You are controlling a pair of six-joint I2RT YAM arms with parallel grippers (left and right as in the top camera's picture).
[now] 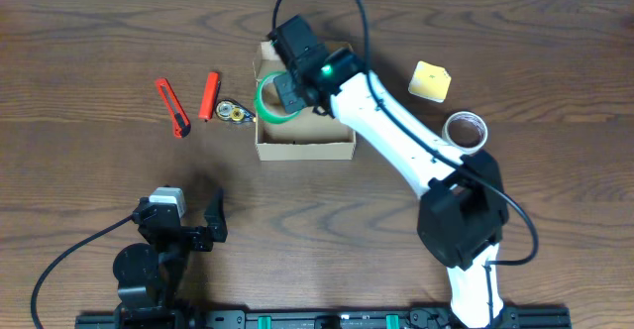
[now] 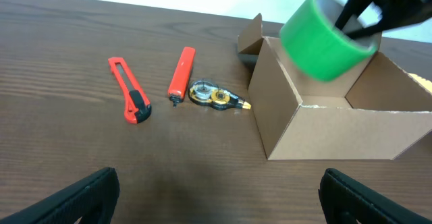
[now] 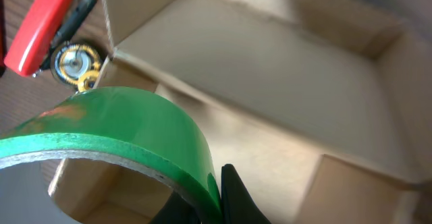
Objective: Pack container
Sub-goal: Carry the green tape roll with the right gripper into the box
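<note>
The box [image 1: 305, 151] stands open at the far middle of the table [image 1: 89, 52], and nothing is seen inside it. A green tape roll [image 1: 265, 101] is held over its left part, pinched at the rim by the right gripper [image 1: 287, 91]. The left gripper [image 2: 219, 197] is spread wide at the near left, empty. Outside are left a cutter [image 1: 172, 107], a red marker [image 1: 209, 95] and a correction tape [image 1: 234, 112] on the left, and a yellow pad [image 1: 429, 81] and a clear roll [image 1: 466, 129] on the right. The packing is judged as only begun.
</note>
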